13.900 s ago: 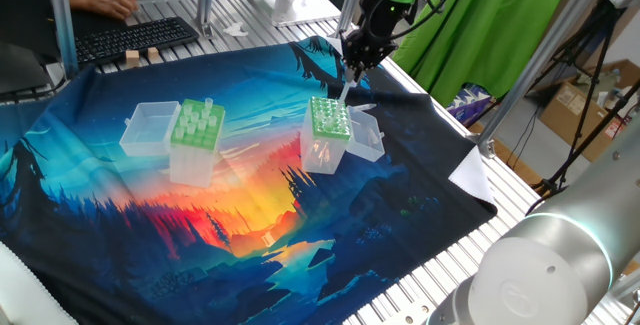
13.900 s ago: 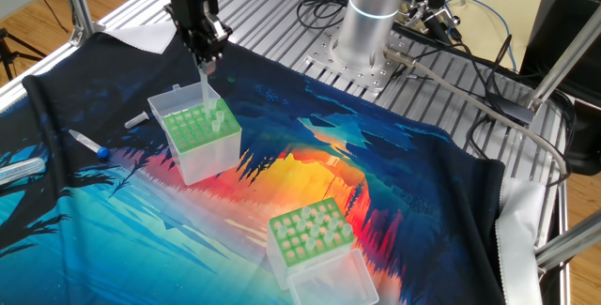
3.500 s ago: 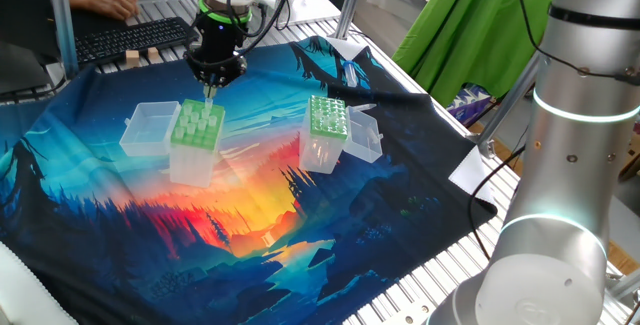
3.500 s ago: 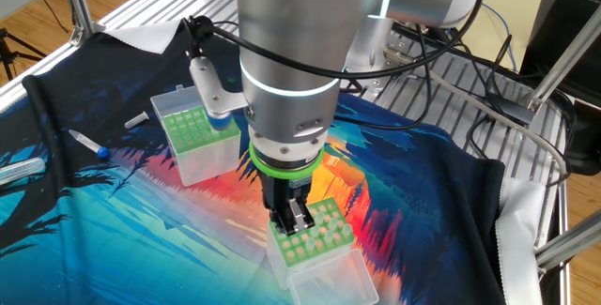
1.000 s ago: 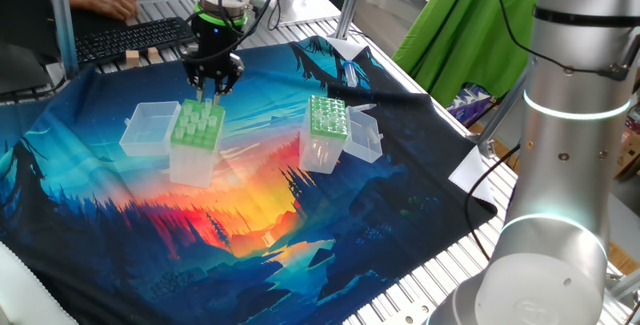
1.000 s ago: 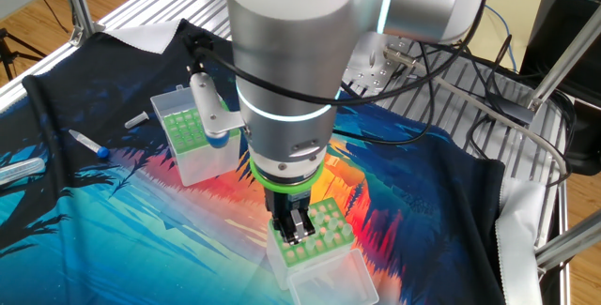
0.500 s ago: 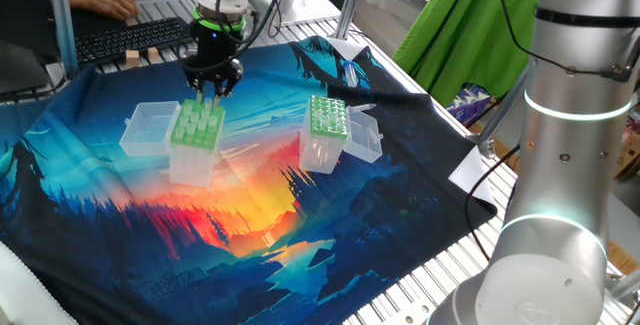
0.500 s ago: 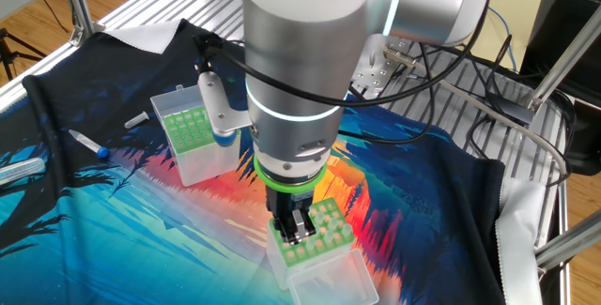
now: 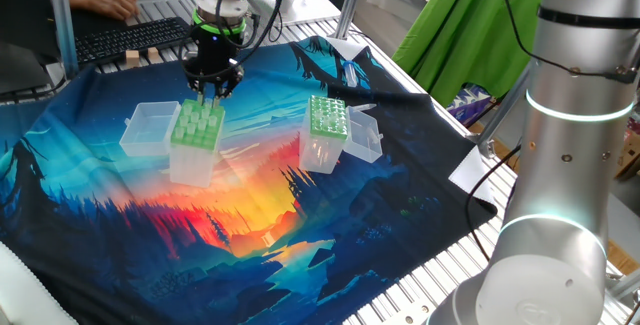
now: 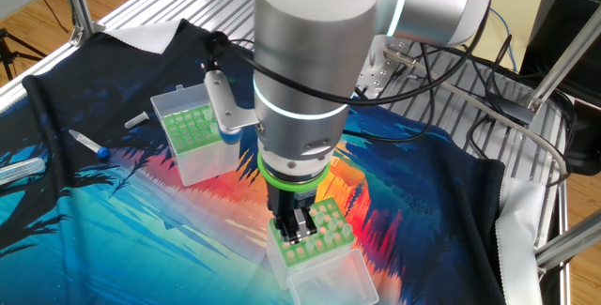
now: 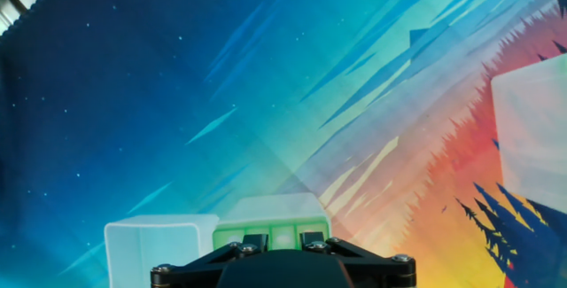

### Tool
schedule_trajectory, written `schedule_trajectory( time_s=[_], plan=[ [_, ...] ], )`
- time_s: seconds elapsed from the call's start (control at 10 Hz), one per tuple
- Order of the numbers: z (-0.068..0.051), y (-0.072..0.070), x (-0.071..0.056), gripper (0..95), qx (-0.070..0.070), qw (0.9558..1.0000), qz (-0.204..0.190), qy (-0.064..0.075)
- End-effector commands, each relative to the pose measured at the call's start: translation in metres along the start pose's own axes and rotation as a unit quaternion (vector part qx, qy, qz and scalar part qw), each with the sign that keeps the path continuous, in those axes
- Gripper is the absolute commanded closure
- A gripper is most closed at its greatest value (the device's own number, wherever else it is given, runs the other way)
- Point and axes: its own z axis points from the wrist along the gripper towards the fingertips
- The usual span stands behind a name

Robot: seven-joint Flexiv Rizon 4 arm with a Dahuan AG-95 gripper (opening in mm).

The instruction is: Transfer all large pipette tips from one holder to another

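The gripper (image 9: 211,89) hung pointing straight down, just above the back row of tips (image 9: 200,115), which stood upright in the holder (image 9: 192,155). The fingers were partly spread, but no view showed whether they were closed on a tip or standing free around one; that I cannot tell. The hand view gave only a strip of the green plate under the gripper body, so the fingertips themselves were hidden.

The nearest risk was a bad pick. If the fingers came down off-centre they could pinch two neighbouring tips, or push one sideways and jam it in its hole. A slender, smooth cone gripped too lightly might slip out on the lift.

Next out, the holder looked light and sat loose on the cloth (image 9: 250,235). A jammed tip could lift or tilt the whole holder, and its open lid (image 9: 148,128), lying flat beside it, could be caught by a finger.

Farther off, the box (image 9: 325,150) stood well apart, with small close-set holes. A tip carried askew would likely miss its hole, strike the plate, and drop onto the cloth or shove the narrow box over.
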Motion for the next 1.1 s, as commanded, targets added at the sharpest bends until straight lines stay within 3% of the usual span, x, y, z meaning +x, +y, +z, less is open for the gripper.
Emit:
schedule_trajectory(
  time_s=[0.1,0.6,0.9,1.1],
  plan=[
    [0.0,-0.001,0.0,95.0,0.003,1.0,-0.002,-0.006],
    [-0.007,-0.005,0.0,95.0,-0.003,1.0,-0.005,0.0],
    [-0.027,-0.012,0.004,95.0,-0.005,1.0,-0.007,0.001],
    [-0.053,-0.012,0.005,95.0,-0.005,1.0,-0.005,0.001]
  ],
)
